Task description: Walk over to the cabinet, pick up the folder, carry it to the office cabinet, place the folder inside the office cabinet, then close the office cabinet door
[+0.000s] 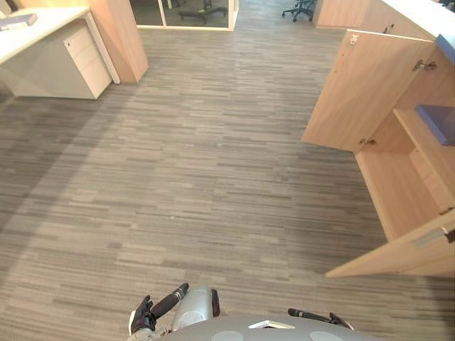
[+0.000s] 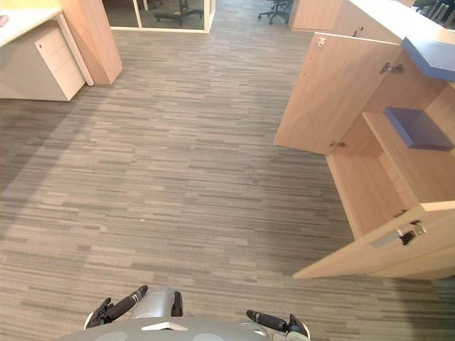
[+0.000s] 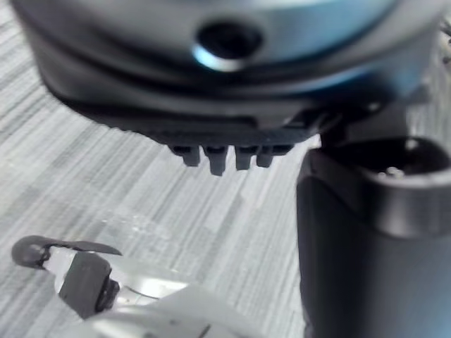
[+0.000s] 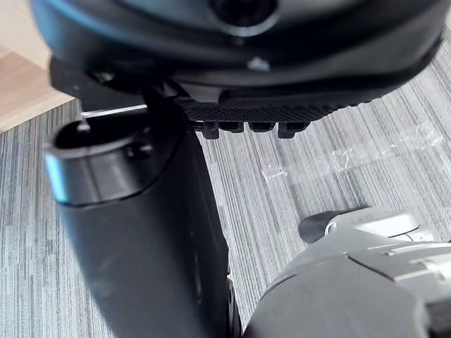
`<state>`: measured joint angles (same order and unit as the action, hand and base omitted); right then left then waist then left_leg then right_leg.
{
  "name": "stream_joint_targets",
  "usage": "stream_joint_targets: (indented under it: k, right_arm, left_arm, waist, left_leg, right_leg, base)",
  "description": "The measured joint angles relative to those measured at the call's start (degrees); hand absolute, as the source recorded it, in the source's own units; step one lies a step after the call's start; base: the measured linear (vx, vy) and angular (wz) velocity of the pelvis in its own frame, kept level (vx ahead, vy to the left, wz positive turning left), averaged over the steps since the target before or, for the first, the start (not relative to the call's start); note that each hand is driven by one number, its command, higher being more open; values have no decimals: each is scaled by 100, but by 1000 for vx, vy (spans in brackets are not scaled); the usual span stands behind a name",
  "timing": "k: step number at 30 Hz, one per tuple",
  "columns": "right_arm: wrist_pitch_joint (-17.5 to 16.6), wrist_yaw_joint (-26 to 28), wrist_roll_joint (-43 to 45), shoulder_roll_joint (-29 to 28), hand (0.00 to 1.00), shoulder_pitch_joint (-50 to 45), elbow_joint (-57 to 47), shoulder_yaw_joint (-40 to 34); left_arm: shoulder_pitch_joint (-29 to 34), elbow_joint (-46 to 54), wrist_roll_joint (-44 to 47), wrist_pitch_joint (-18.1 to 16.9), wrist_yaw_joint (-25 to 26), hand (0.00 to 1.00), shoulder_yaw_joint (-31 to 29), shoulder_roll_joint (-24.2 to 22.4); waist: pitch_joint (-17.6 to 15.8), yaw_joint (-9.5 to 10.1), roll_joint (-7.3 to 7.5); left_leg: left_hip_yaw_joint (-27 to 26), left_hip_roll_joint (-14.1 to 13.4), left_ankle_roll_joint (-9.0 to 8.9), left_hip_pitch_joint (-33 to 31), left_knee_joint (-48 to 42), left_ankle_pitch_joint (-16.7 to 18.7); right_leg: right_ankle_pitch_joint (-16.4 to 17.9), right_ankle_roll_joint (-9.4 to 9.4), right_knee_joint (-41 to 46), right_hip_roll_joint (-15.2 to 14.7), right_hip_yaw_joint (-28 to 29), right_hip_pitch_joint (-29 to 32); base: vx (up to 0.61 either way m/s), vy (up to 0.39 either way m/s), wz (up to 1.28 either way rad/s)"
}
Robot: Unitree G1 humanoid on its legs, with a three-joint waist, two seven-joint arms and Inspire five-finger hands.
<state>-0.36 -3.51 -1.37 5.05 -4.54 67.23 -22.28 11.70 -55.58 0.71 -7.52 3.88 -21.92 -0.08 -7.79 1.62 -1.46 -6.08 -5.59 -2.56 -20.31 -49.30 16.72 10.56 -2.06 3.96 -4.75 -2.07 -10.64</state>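
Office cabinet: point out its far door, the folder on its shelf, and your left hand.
far door [image 2: 334, 96], right eye view, middle of its inner face
folder [image 2: 418, 128], right eye view, middle of its blue cover
left hand [image 1: 143, 317], left eye view, on the hand's dark body

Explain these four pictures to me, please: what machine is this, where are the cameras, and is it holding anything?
This is a walking robot with two arms. The two wide pictures come from a pair of cameras in its head, looking down at a carpeted office floor. At the bottom edge you see its left hand and right hand, both relaxed and holding nothing. The two close-up pictures come from cameras on its wrists, each looking along its own dark hand at the carpet. On the robot's right stands a wooden cabinet with its doors open; a flat blue folder lies on its shelf. Far off to the left are a desk and a white drawer unit.
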Motion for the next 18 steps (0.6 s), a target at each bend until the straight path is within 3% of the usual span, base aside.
stream_joint_targets:
  k: [2,3,4,5,6,7,9,10,13,14,16,18]
  right_arm:
    - [8,-12,-1,35,100,112,83,-31]
    - [7,-16,0,50,100,105,82,-59]
    - [7,-36,-2,42,100,92,101,-72]
    - [24,-51,-2,27,100,131,222,-125]
    - [20,43,-14,107,100,217,276,-159]
    - [16,30,-16,90,100,241,293,-208]
    - [-34,1,-16,-24,100,310,317,-405]
    - [-31,1,-19,-81,100,300,280,-590]
    - [24,16,-41,-7,100,218,321,-921]
    - [46,23,-41,32,100,159,319,-995]
    - [44,93,65,81,100,105,99,-1320]
    - [-11,70,53,80,100,137,-82,-1246]
  left_arm:
    - [-24,-5,70,-2,22,100,92,29]
    - [-18,-6,72,-3,55,100,199,62]
    - [-15,-22,76,-2,75,100,226,97]
    - [-147,-105,73,16,128,100,309,182]
    - [-245,-148,33,7,240,100,387,192]
    - [-247,-175,31,7,276,100,432,230]
    - [-253,-343,-95,62,340,100,549,333]
    - [-231,-349,-139,79,331,100,601,353]
    - [-174,-334,-348,121,312,100,763,349]
    - [-153,-325,-380,119,303,100,838,383]
    - [-25,-320,-380,119,291,100,1067,323]
    - [-4,-353,-369,128,257,100,1146,317]
  waist:
    - [0,-13,-1]
    - [-3,-24,-19]
    - [-17,-24,11]
    - [-44,-7,122]
    - [-89,-10,7]
    - [-81,6,2]
    - [4,54,38]
    - [111,72,62]
    - [306,97,51]
    - [319,84,63]
    - [351,-115,-9]
    - [338,-239,-91]
  left_leg:
    - [323,60,-128,-97,1423,-206]
    - [667,92,-209,-99,2306,-592]
    - [479,121,-283,-56,2371,-1146]
    - [209,353,-104,78,2341,-1076]
    - [192,311,20,46,2085,-909]
    - [168,309,70,54,1913,-785]
    - [71,374,133,111,1541,-616]
    - [52,550,220,323,1765,-565]
    - [-16,1118,574,1035,2647,-402]
    - [-58,1357,655,1287,2885,-426]
    - [-45,1837,966,2001,3503,-470]
    - [45,1910,1029,2470,3853,-501]
  right_leg:
    - [197,-321,-6,-440,119,-90]
    - [347,-552,-27,-687,128,-193]
    - [424,-616,-61,-849,107,-305]
    - [433,-653,-42,-1106,24,-473]
    - [342,-535,104,-922,27,-430]
    - [103,-416,121,-819,66,-436]
    - [-461,-503,159,-947,12,-431]
    - [-673,-620,398,-1145,151,-281]
    - [-720,-645,1742,-1644,325,235]
    - [-836,-469,2475,-1884,340,513]
    - [-1550,743,4693,-2468,222,1505]
    - [-1157,993,5851,-2432,-68,1973]
  base:
    - [330,353,-40]
    - [373,453,-17]
    - [500,508,-5]
    - [534,420,-3]
    - [436,271,-13]
    - [390,219,-44]
    - [381,249,-59]
    - [328,249,-38]
    - [279,238,-18]
    - [267,255,5]
    - [288,285,11]
    - [263,191,5]
